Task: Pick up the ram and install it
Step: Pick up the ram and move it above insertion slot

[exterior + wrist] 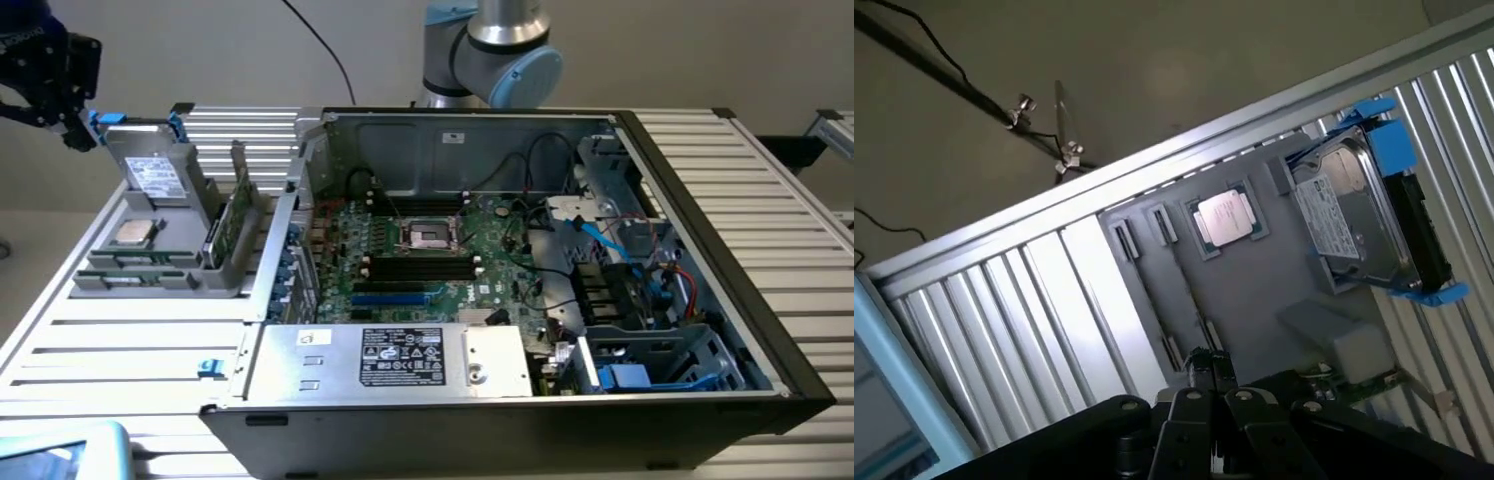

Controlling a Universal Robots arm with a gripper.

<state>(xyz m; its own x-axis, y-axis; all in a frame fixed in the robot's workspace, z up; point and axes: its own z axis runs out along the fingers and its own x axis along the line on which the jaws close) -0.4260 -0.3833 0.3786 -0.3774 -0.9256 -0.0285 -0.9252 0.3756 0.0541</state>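
The ram (134, 261) shows as a thin green stick lying on edge in a slot of the grey holder (180, 275), at the exterior view's left. My gripper (78, 132) hangs high above the holder's far left corner, well apart from the ram. In the wrist view the gripper (1204, 378) is shut with nothing between its dark fingers. Beyond it lie the holder's long narrow slots (1146, 290); I cannot tell the ram's green there. The open computer case (694, 160) holds a motherboard with black memory slots (420, 266).
On the holder also sit a square silver processor chip (1224, 218), a hard drive in blue brackets (1364, 215) and a taller green card (234, 225) standing upright. The case's metal power supply box (387, 357) lies at its near side. A ribbed metal table (120, 350) carries everything.
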